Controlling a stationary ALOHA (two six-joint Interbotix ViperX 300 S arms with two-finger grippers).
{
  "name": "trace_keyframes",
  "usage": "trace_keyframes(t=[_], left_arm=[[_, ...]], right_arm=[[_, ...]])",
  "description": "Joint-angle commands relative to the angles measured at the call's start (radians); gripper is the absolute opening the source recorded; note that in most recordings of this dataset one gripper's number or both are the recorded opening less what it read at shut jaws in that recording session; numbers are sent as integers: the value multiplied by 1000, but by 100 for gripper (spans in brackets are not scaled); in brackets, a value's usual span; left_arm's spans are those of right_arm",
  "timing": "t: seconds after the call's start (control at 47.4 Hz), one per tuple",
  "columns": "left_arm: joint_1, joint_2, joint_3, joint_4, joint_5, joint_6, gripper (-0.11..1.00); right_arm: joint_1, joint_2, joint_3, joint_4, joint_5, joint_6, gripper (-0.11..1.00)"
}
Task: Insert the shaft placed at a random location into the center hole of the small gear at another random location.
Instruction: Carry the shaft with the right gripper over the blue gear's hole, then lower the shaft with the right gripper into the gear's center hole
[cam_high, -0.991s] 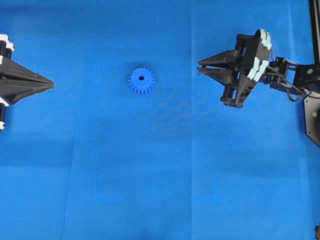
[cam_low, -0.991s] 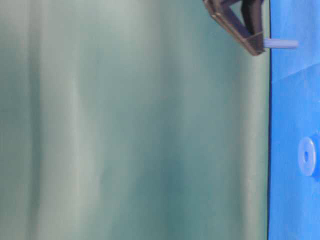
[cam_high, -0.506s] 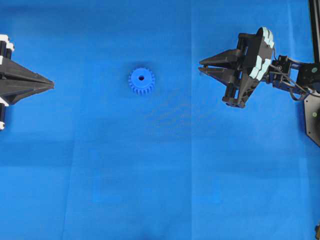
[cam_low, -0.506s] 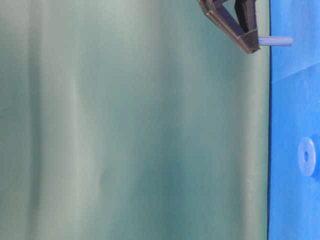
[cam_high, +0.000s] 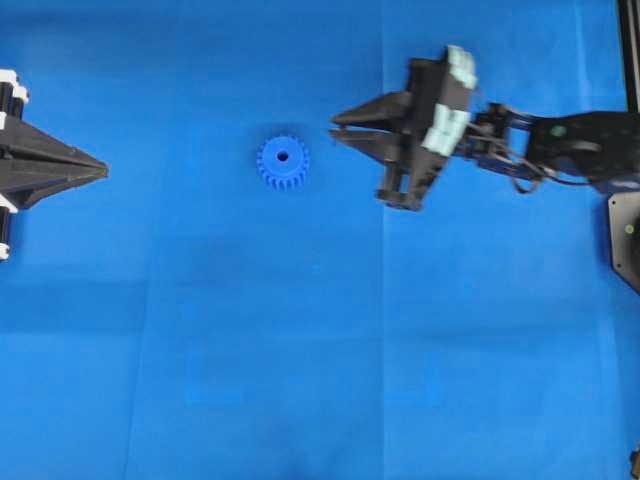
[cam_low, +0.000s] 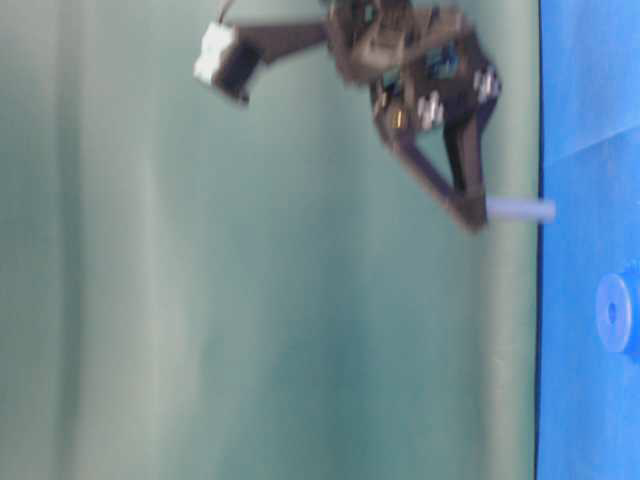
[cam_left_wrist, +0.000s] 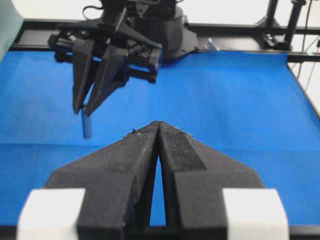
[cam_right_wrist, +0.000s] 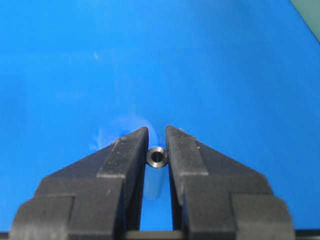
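Right gripper (cam_right_wrist: 157, 145) pinches the shaft (cam_right_wrist: 156, 158) vertically above the mat, just right of the small gear (cam_high: 283, 162), moving toward its center hole (cam_high: 283, 156); left gripper (cam_high: 100, 169) parked, jaws pressed together.

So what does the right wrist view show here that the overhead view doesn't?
Only the right wrist view shows the shaft, clamped between the right gripper's fingers, its hollow end facing the camera. Only the overhead view shows the small gear's center hole, and the left gripper shut at the left edge. Both show the right gripper and the blue mat.
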Motion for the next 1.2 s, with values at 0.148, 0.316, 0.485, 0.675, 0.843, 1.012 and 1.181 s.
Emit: trace_keyframes(t=[0.148, 0.316, 0.485, 0.675, 0.843, 1.012, 1.181], left_arm=[[-2, 8, -9, 0, -5, -2, 0], [-2, 6, -9, 0, -5, -20, 0], [-3, 3, -9, 2, 0, -25, 0], [-2, 3, -9, 0, 0, -25, 0], [-2, 3, -9, 0, -3, -25, 0], [-2, 5, -9, 2, -5, -25, 0], [-2, 5, -9, 0, -5, -25, 0]], right_arm=[[20, 77, -178, -21, 63, -2, 2], [31, 106, -225, -23, 81, -3, 2], [31, 104, -219, -23, 89, -3, 2], [32, 112, -212, -25, 83, -2, 2], [31, 152, -219, -18, 69, -2, 2], [31, 189, -221, -8, 48, 0, 2], [31, 193, -219, -8, 48, 0, 2]])
